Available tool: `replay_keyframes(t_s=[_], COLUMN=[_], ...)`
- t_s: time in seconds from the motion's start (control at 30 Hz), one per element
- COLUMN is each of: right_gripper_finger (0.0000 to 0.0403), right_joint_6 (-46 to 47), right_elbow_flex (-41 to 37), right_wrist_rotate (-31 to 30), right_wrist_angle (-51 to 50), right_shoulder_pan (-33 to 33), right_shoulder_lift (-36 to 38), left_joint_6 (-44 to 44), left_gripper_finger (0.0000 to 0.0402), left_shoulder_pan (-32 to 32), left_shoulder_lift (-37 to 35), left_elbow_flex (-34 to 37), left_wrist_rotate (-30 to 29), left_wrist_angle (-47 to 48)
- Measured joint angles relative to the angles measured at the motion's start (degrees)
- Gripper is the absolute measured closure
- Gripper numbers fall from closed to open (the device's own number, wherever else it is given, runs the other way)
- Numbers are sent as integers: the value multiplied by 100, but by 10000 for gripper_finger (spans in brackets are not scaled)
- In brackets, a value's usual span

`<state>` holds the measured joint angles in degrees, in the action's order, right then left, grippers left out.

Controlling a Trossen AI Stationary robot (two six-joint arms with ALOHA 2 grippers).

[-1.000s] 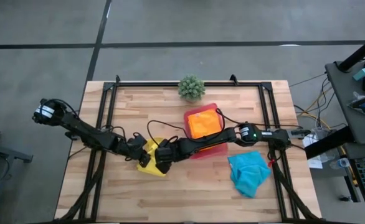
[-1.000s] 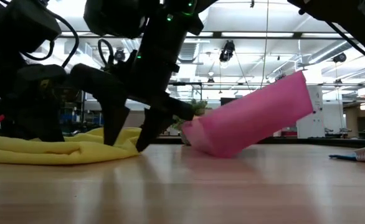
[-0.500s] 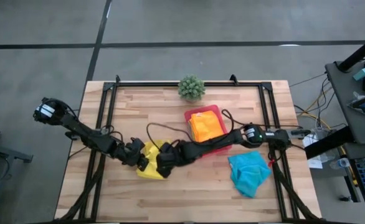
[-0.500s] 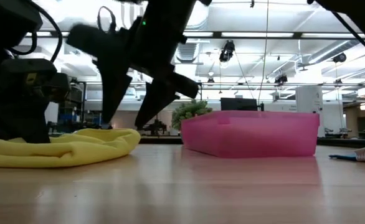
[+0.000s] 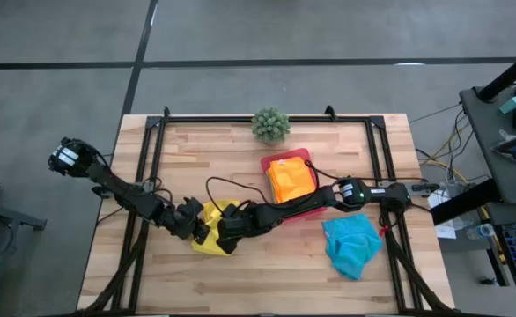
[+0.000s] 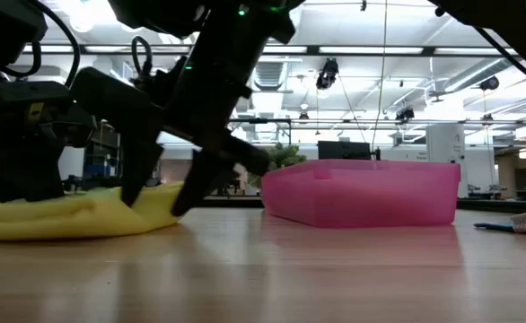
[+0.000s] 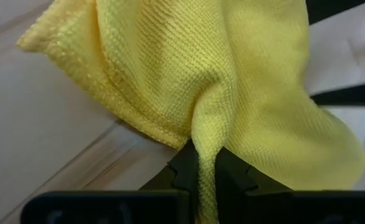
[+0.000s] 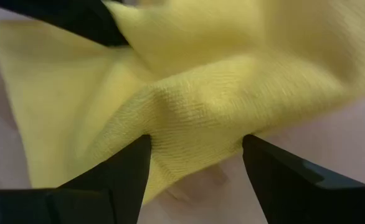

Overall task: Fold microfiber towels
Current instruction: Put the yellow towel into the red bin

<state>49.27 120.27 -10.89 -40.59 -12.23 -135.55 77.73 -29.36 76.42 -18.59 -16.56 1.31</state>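
A: What is hidden or hard to make out?

B: From above, both grippers meet over the yellow towel (image 5: 212,231), so much of it lies under dark arm parts. In the low view the left end of that towel (image 6: 65,216) runs off the picture edge, and the turquoise towel (image 6: 514,223) shows only as a thin sliver at the right edge. The orange towel (image 5: 291,179) cannot be seen from table height, since the wall of the pink tray (image 6: 363,192) covers it.

A: Where does the yellow towel sit?

B: On the wooden table (image 5: 267,273), toward the front left of the middle, well apart from the turquoise towel (image 5: 352,244) at the front right. The orange one lies folded in the pink tray (image 5: 283,159), just in front of the potted plant (image 5: 270,123).

A: And how does it look?

B: Bunched, not flat. The left wrist view shows a ribbed weave, a stitched hem and a pinched ridge of cloth (image 7: 207,130).

A: The fingers?

B: The left gripper (image 7: 206,179) is closed tight on that ridge of the yellow towel. The right gripper (image 8: 195,165) has its fingers spread wide, one at each side of a raised fold (image 8: 189,106), down at the cloth but not clamped on it.
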Motion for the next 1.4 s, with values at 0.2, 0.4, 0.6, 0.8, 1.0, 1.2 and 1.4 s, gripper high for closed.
replay_keyframes(t_s=[0.2, 0.4, 0.6, 0.8, 1.0, 1.2, 1.4], right_gripper_finger=[187, 280, 385, 393, 394, 394, 394], right_joint_6=[-169, -322, -454, -788, -1127, -1363, -1438], right_elbow_flex=[2, 2, -11, 9, 24, 0, -2], right_wrist_rotate=[38, -119, -119, -322, -1009, -1182, -1542], right_wrist_angle=[245, 236, 255, -24, -640, -920, -1350], right_shoulder_pan=[89, 113, 113, 98, -7, -68, -92], right_shoulder_lift=[-2, -19, -109, -23, 471, 762, 870], left_joint_6=[-10, -54, -63, -372, -905, -1524, -2234], left_gripper_finger=[385, 385, 385, 385, 385, 385, 385], left_shoulder_pan=[-2, -6, -11, -19, 13, 166, 272], left_shoulder_lift=[0, -2, 72, 19, -209, -492, -547], left_elbow_flex=[-9, -9, -11, -44, -154, -370, -578], left_wrist_rotate=[-62, -221, -243, -433, -920, -1421, -1574], left_wrist_angle=[-93, -114, -110, -152, -246, -344, -873])
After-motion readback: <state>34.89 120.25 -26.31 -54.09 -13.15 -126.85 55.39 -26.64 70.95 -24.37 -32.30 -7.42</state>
